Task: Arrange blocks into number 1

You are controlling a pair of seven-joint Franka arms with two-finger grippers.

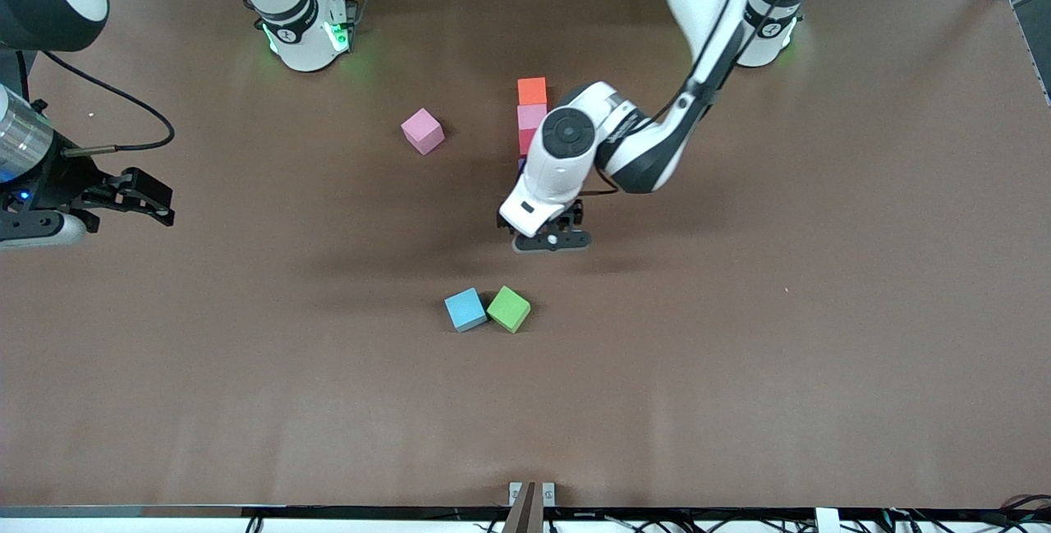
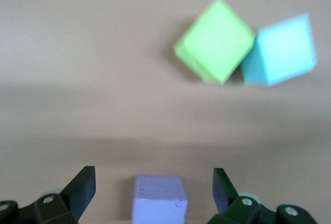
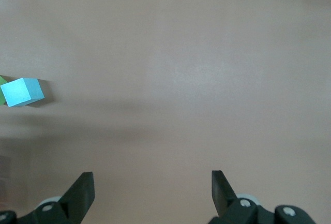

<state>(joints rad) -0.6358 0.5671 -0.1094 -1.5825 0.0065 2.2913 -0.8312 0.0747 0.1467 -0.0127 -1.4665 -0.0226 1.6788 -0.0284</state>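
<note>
Hovering my left hand [image 2: 150, 193] wide open over a small matte purple foam cube [image 2: 159, 199], gripping nothing. That cube ends a touching column: orange [image 1: 532, 91], pink [image 1: 531, 116], red [image 1: 526, 141]. Blue [image 1: 465, 309] and green [image 1: 509, 309] cubes touch nearer the camera. My right hand [image 3: 152, 193] waits, open, empty.

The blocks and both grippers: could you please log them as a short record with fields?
column: orange block, pink block, red block in a line, purple block at its near end
loose: second pink block; blue block beside green block
left gripper: open, hovering above the purple block
right gripper: open, waiting
</note>
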